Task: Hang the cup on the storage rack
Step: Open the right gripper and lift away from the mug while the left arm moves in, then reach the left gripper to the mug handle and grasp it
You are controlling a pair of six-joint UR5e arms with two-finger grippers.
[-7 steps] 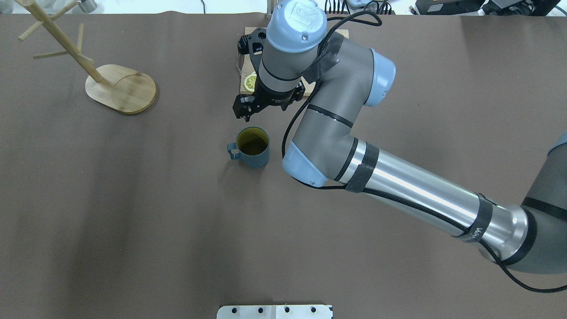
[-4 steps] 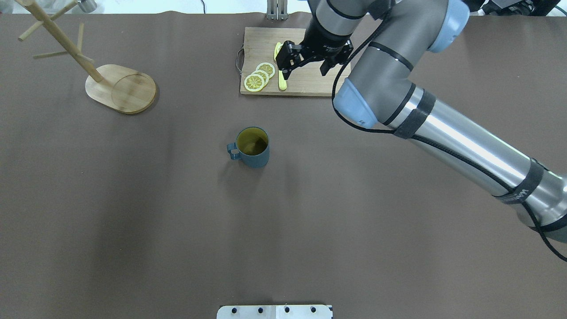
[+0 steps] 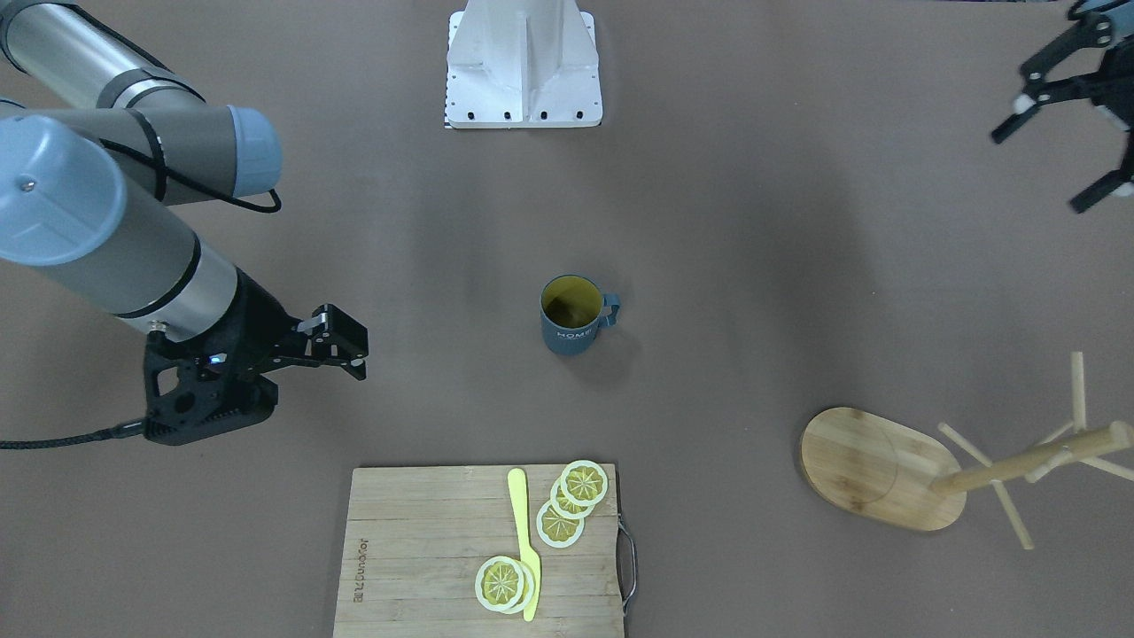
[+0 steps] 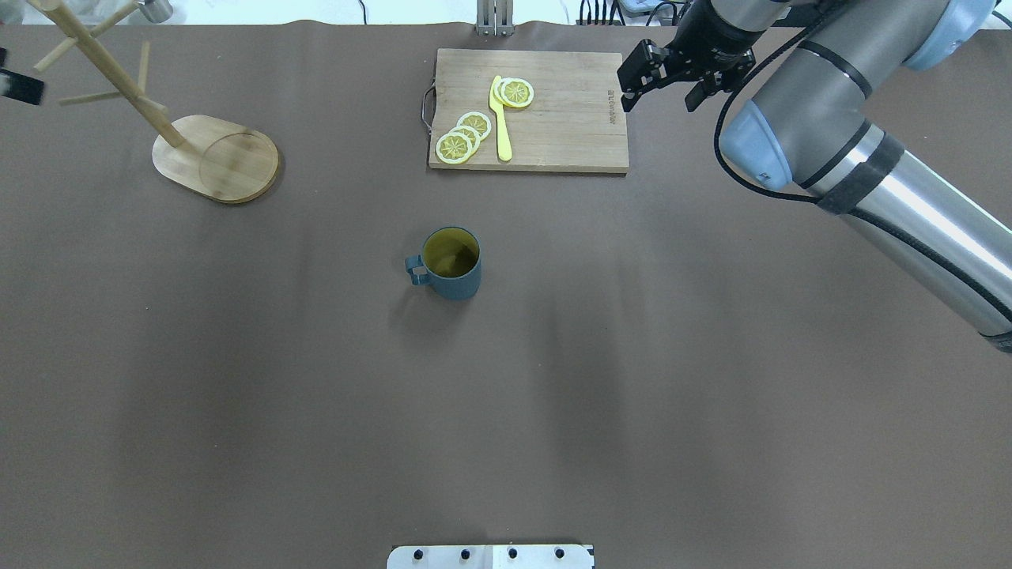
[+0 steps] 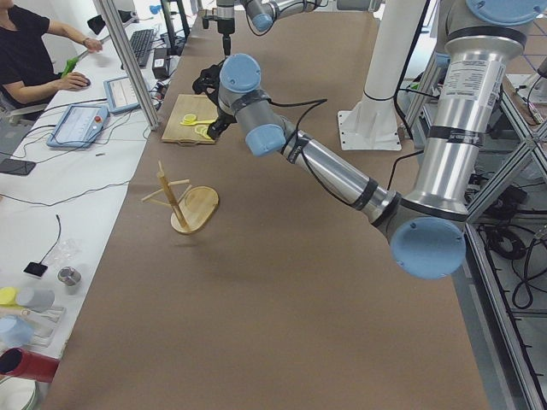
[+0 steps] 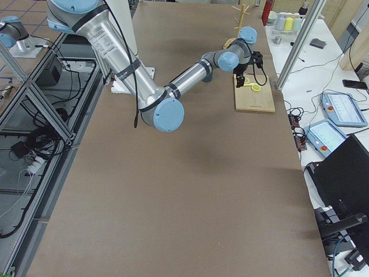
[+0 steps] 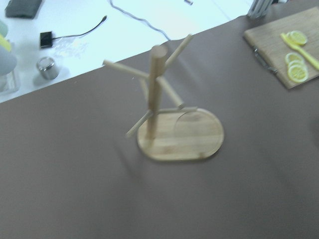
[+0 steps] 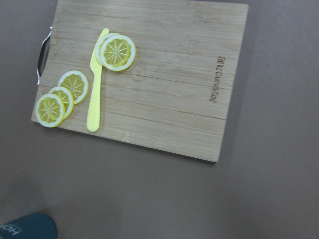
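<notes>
The right gripper (image 4: 662, 95) is hovering spread and empty beside the cutting board (image 4: 553, 118), well apart from the cup (image 4: 451, 265) standing upright in the middle of the worktop (image 4: 237, 395), apparently awaiting pickup, while the left gripper (image 3: 1045, 164), also spread, is hanging out toward the storage rack (image 4: 217, 158).

Overhead: rack (image 4: 213, 158) top cropped at the far left corner. Left gripper (image 4: 20, 85) shows only as a dark sliver at the left end, jaws unreadable there. Right wrist: cup (image 8: 27, 227) cut to a sliver, lettering cropped. Left wrist: whole view blurred, peg tips soft. Side views: cup not resolvable.
</notes>
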